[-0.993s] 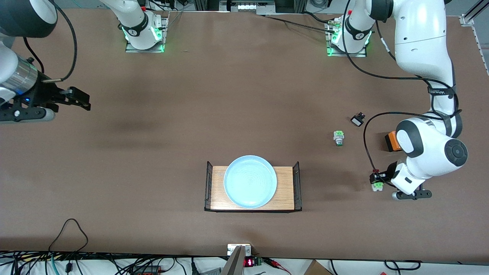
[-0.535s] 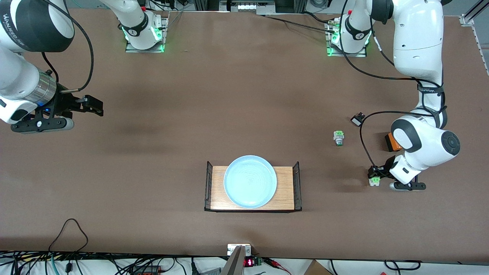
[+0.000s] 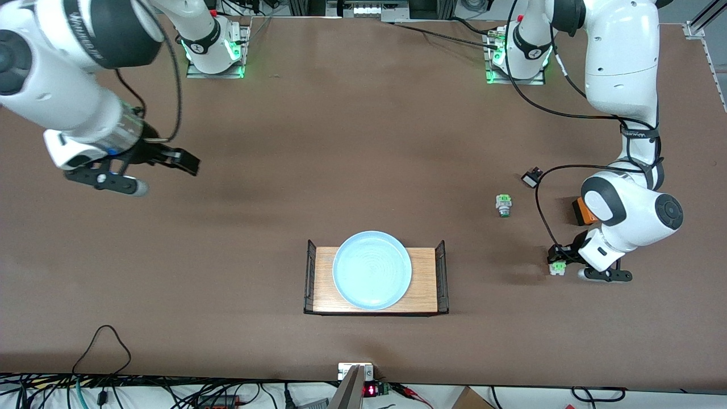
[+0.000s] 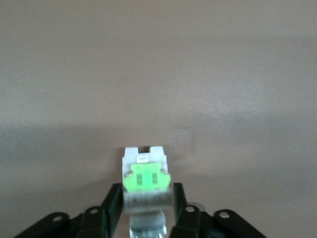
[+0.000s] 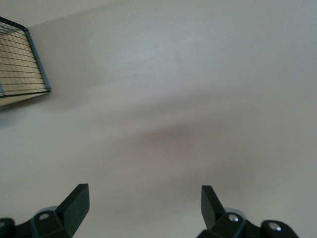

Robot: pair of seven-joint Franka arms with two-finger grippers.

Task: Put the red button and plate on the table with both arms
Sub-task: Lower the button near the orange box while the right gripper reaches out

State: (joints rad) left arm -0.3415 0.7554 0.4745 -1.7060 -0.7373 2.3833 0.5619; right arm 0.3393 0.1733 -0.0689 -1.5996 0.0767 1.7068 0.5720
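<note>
From the front view, the plate [image 3: 372, 270] lies on the light-wood rack [image 3: 429, 279], which stands on the table [image 3: 352, 142] near the front camera's edge. Taking the rack as landmark: the left gripper [image 3: 559, 264] is down at the tabletop toward the left arm's end of the table from the rack, with the red button [image 3: 557, 268] at its tips. A green-and-silver switch [image 3: 503, 204], a small black part [image 3: 532, 178] and an orange box [image 3: 580, 211] lie farther from the camera than the rack, toward that same end. The right gripper [image 3: 183, 161] hangs over bare table toward the right arm's end, clear of the rack, holding nothing.

In the left wrist view, the left gripper's fingers [image 4: 112, 203] flank the button [image 4: 146, 181], green end outward; whether they clamp it or have slackened, I cannot tell.

In the right wrist view, the right gripper [image 5: 144, 201] has its fingers spread wide and empty, a corner of the rack [image 5: 20, 64] at the edge.
</note>
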